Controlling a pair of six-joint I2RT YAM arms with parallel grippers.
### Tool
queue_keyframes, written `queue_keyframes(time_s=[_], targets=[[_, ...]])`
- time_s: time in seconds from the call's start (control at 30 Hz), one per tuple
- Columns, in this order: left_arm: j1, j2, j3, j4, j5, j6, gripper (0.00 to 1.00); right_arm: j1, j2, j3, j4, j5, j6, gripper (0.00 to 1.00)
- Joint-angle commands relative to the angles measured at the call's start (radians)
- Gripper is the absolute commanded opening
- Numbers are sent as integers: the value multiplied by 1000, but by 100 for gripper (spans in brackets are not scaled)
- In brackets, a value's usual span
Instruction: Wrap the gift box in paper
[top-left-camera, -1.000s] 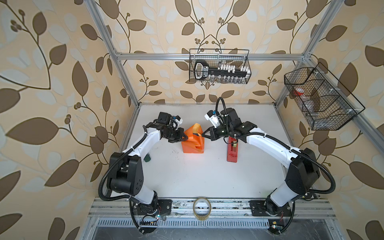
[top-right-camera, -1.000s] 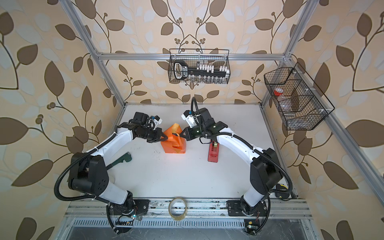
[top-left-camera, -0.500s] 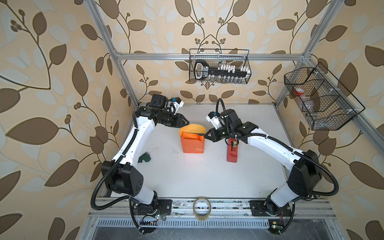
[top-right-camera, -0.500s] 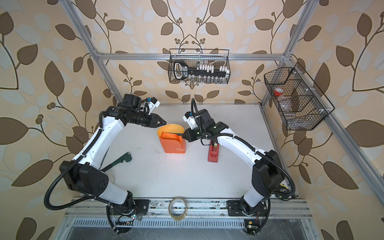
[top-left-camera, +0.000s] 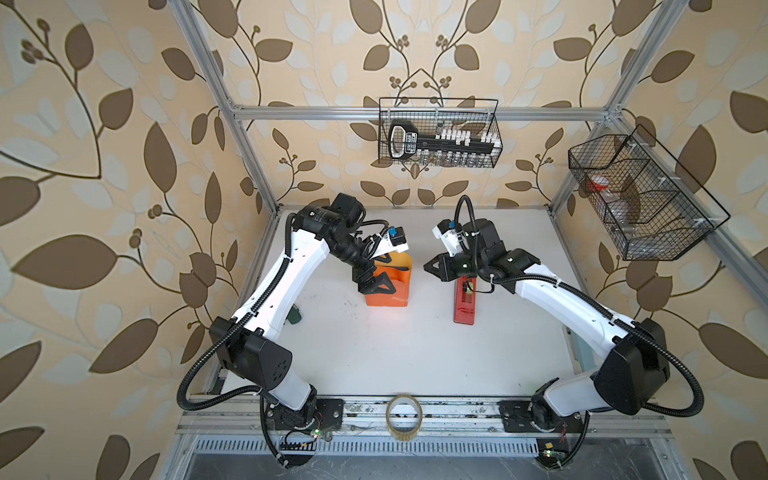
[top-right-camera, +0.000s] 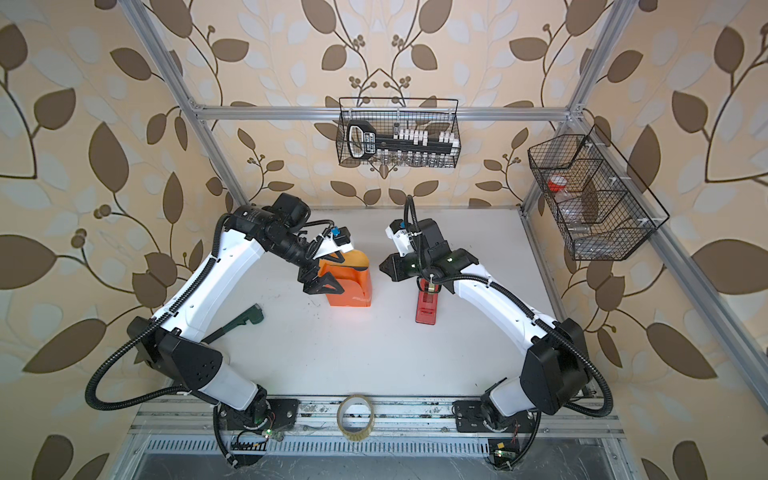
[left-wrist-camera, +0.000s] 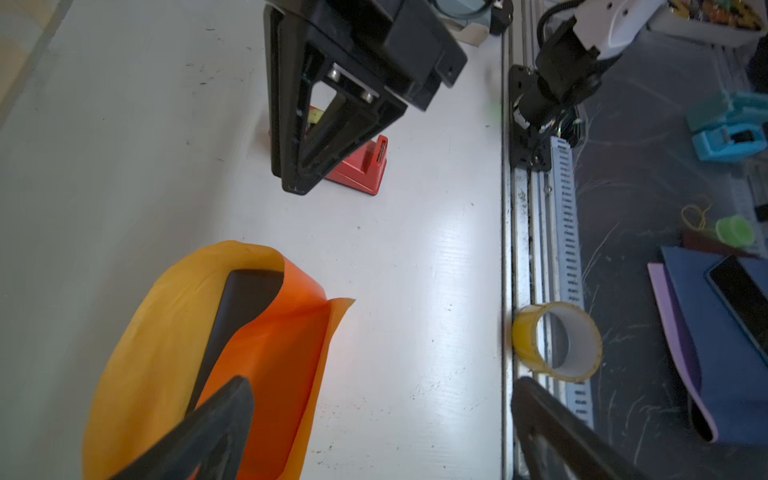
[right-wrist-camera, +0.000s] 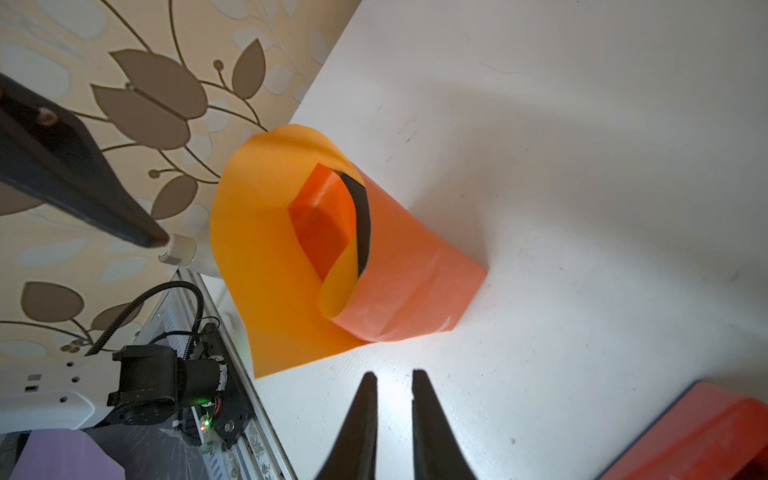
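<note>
The orange paper (top-left-camera: 388, 291) (top-right-camera: 351, 291) lies loosely wrapped round the gift box in the middle of the table. Its far flap curls up and shows its yellow-tan underside. Only a dark strip of the gift box (left-wrist-camera: 245, 299) (right-wrist-camera: 362, 220) shows inside the paper's open end. My left gripper (top-left-camera: 370, 286) (left-wrist-camera: 380, 397) hovers at the package's left edge. It is wide open and holds nothing. To the right of the package my right gripper (top-left-camera: 427, 266) (right-wrist-camera: 394, 376) points at it. A narrow gap shows between its fingertips, with nothing in it.
A red tape dispenser (top-left-camera: 464, 305) (left-wrist-camera: 361, 166) lies under the right wrist. A clear tape roll (top-left-camera: 404, 419) (left-wrist-camera: 557, 340) stands on the front rail. A green-handled tool (top-right-camera: 239, 322) lies at the left. Wire baskets hang on the back wall (top-left-camera: 438, 137) and the right frame (top-left-camera: 640, 199).
My left gripper opened wide, let go of the paper, swung toward the back and returned beside the package. The flap sprang up. My right gripper drew back rightward, jaws slightly parted.
</note>
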Motion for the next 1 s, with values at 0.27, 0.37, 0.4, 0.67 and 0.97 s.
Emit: queue_keyframes(time_s=[0.27,0.37,0.4,0.67,0.97], targets=[[-7,101,-64,158,-53,277,99,2,-30,-108,61,-22,4,18],[-13,123,-74,151,-54,327,99,2,-40,-128,70,-27,5,18],[-18,132,-77,153,-58,334,99,2,-42,-137,73,-27,5,18],[-47,214,-71,165,-75,362,99,6,-34,-156,83,-36,5,17],[-83,243,-41,104,-95,382,98,13,-35,-168,74,-37,-6,17]])
